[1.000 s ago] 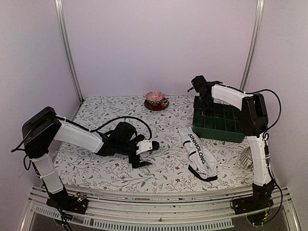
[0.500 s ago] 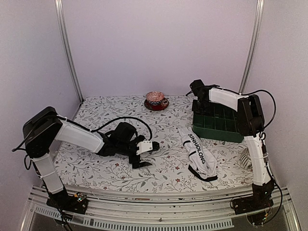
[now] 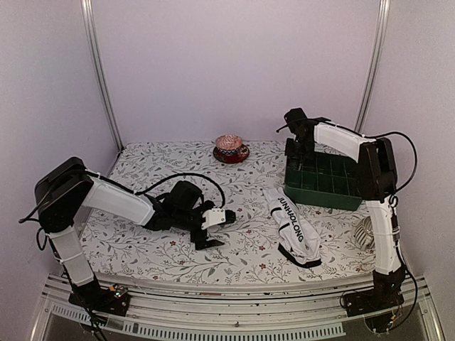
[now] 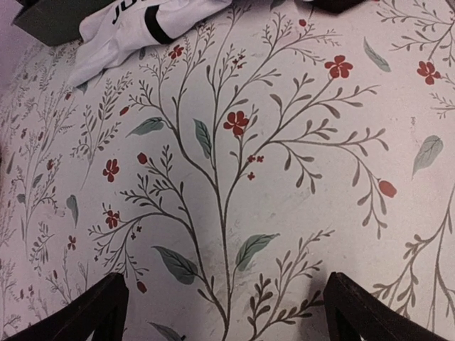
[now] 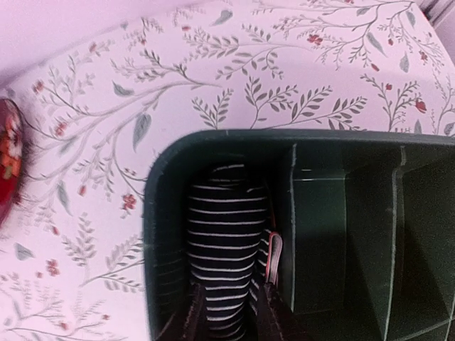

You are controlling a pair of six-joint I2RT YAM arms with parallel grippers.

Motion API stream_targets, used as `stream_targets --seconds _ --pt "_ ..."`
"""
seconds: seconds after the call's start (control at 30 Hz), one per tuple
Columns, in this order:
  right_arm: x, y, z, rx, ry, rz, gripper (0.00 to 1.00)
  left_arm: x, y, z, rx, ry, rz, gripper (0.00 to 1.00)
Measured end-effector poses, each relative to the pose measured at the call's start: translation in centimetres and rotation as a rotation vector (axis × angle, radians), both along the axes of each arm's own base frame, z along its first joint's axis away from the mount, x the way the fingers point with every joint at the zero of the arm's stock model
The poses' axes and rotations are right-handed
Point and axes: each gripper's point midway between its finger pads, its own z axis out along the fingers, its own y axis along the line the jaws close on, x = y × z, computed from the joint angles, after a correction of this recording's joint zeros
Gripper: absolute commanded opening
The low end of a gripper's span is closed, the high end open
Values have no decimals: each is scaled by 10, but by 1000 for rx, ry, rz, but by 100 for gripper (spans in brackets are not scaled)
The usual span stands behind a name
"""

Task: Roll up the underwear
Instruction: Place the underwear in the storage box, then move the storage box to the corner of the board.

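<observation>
Flanking striped briefs in tray, right hand fingers slightly apart.

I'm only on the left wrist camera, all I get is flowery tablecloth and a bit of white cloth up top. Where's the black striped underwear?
Observer: The black cloth brief with thin grey stripes sits in the corner compartment of the dark green divided tray.
Operator: Is the right arm holding it?
Observer: The right gripper has a finger on either side of it; whether they squeeze, I cannot tell.
Operator: And the white cloth?
Observer: The white cloth brief with black lettering lies as a long strip on the flowered table beside the tray, no gripper on it.
</observation>
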Motion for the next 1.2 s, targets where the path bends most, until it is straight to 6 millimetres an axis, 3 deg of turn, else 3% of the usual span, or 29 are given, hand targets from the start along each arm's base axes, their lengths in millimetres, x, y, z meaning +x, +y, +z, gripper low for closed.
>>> stream_targets --seconds 0.07,0.23,0.3,0.37,0.43,0.63,0.73,0.87,1.03,1.2 --pt "0 1 28 19 -45 10 36 0 0 0 -1 2 -1 98" --pt "-11 3 124 66 -203 42 49 0 0 0 -2 5 0 98" --pt "-26 4 149 69 -239 59 57 0 0 0 -2 7 2 98" --pt "-54 6 156 63 -240 89 71 0 0 0 -4 9 4 99" --pt "-82 10 143 57 -215 123 76 0 -1 1 -7 12 5 98" --pt "-184 8 46 61 -15 222 80 1 -2 3 -15 20 9 99" --pt "-213 -5 14 76 37 208 78 1 -2 3 -15 23 10 98" --pt "-221 -10 -6 88 55 176 74 1 -2 3 -15 23 11 99" --pt "-207 -6 -25 95 55 141 73 1 -2 3 -16 23 11 99" --pt "-187 -17 -48 71 85 85 73 1 -2 3 -16 23 11 98"
